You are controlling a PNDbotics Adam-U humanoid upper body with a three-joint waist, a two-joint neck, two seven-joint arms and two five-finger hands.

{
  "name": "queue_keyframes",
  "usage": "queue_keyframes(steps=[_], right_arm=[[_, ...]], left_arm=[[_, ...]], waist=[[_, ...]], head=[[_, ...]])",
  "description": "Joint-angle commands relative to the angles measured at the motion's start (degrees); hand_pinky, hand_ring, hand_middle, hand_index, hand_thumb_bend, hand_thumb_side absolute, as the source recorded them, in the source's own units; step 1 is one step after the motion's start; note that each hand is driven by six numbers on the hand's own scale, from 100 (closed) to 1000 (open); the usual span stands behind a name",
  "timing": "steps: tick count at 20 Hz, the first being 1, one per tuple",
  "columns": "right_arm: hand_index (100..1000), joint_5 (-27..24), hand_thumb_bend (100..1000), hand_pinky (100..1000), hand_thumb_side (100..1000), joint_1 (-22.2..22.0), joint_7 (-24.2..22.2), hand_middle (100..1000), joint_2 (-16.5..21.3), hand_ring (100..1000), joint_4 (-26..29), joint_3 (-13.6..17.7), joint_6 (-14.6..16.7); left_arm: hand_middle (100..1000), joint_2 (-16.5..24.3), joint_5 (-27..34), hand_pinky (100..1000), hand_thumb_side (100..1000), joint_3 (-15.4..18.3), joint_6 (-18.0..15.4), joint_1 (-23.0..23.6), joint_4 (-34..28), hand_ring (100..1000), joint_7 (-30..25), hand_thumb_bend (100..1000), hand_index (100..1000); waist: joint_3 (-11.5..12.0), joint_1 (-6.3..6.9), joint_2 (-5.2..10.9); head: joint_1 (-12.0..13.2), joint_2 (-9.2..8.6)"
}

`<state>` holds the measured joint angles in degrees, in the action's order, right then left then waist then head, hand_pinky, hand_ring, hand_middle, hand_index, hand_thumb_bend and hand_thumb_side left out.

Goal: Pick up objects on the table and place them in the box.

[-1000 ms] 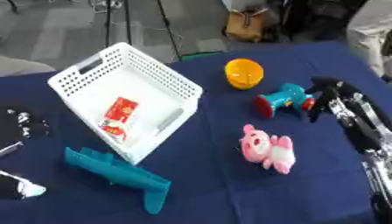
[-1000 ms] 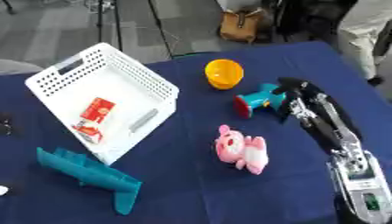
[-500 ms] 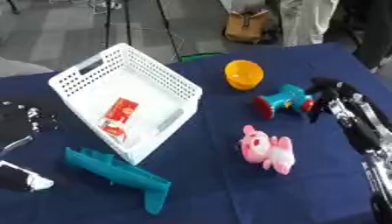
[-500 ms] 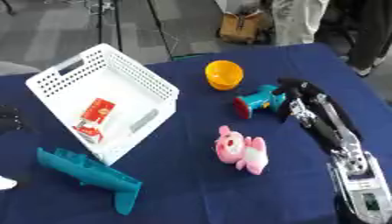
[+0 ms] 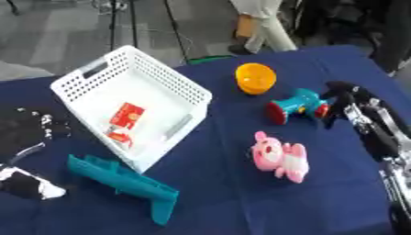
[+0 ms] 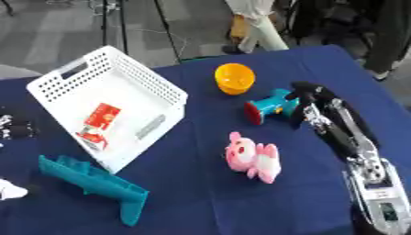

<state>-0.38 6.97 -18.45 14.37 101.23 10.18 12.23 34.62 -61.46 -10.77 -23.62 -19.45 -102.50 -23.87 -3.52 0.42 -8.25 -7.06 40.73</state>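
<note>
Plainly, in the left eye view, the right hand (image 5: 347,98) hovers at three o'clock above the table (image 5: 241,202), fingers curled down just beside the red end of the teal toy (image 5: 295,106); whether they touch it I cannot tell, and nothing is lifted. That toy looks like hard plastic, light and stiff (likely to roll), so its narrow teal middle seems the best place to take hold. The pink plush pig (image 5: 280,156), at five o'clock from centre, looks soft and light, forgiving anywhere round its body. The orange bowl (image 5: 255,78) at one o'clock is rigid and smooth, probably slippery; its rim is the hold.

Turning to the right eye view, the white basket (image 6: 108,105) lies tilted at ten o'clock, a red packet (image 6: 98,120) already inside. The teal ramp-shaped toy (image 6: 95,185) lies at seven o'clock, just beside the basket's low corner. Open cloth between pig and basket gives a clear lane. The left hand (image 5: 30,130), at nine o'clock in the left eye view, is too dark to read.
</note>
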Motion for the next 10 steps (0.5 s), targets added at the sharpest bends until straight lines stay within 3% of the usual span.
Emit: queue_keyframes(steps=[1, 10], right_arm=[[834, -0.39, 100, 374, 662, 0.25, -0.17, 653, 0.98, 444, 0.52, -0.01, 0.14], [834, -0.34, 100, 374, 662, 0.31, -0.24, 653, 0.99, 443, 0.49, -0.07, 0.18]], left_arm=[[586, 0.43, 0.78, 727, 496, -0.70, -1.10, -1.42, 0.93, 622, -0.34, 774, 718], [564, 0.14, 1.55, 715, 506, -3.41, -3.53, -2.17, 3.89, 598, -1.51, 771, 703]], waist=[[-0.10, -0.03, 0.77], [-0.18, -0.04, 0.76]], head=[[0.28, -0.39], [0.30, -0.30]])
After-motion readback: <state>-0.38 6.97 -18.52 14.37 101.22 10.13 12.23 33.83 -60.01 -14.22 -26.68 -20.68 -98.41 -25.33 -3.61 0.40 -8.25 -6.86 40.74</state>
